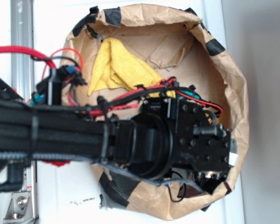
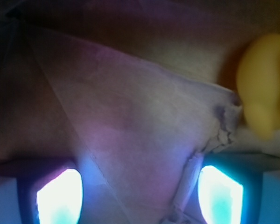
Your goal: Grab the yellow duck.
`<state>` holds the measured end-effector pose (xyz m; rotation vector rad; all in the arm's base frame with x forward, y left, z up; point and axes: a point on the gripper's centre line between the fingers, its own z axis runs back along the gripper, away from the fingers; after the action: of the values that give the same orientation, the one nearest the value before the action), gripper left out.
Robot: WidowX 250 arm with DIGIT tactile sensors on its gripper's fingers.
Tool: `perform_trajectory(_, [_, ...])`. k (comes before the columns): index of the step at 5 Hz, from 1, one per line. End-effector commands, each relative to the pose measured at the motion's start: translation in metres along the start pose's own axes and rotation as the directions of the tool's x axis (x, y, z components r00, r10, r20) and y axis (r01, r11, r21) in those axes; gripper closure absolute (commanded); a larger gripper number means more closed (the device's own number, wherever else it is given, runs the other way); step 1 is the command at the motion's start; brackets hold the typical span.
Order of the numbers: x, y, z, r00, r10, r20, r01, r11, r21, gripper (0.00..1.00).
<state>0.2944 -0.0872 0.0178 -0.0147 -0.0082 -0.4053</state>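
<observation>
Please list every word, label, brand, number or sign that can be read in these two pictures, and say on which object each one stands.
There is no readable text in either view.
The small dark marks on the white surface below the paper bag are too blurred to read.
The arm, the yellow cloth and the yellow duck carry no lettering that shows.

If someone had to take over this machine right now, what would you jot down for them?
Hand: open, nothing between its two glowing fingers, only brown paper.
Duck: at the right edge of the wrist view, up and to the right of the fingers, not touched. In the outside view the arm hides it.
Arm: reaching into the paper bag; a yellow cloth lies at the back of the bag.
Done: hand is inside the bag.
Left: line the hand up on the duck, close, lift.
</observation>
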Motion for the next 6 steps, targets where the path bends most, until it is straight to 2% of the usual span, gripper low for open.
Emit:
perform_trajectory(1, [-0.003, 0.031, 0.025, 0.988, 0.132, 0.082, -0.139, 0.986, 0.088, 0.00])
perform_trajectory(2, [-0.002, 0.048, 0.044, 0.974, 0.166, 0.156, -0.183, 0.978, 0.099, 0.00])
perform_trajectory(3, [0.002, 0.058, 0.053, 0.966, 0.169, 0.194, -0.179, 0.983, 0.035, 0.00])
perform_trajectory(4, [0.011, 0.057, 0.047, 0.974, 0.144, 0.175, -0.146, 0.989, 0.001, 0.00])
perform_trajectory(6, [0.016, 0.052, 0.044, 0.977, 0.118, 0.179, -0.120, 0.993, 0.001, 0.00])
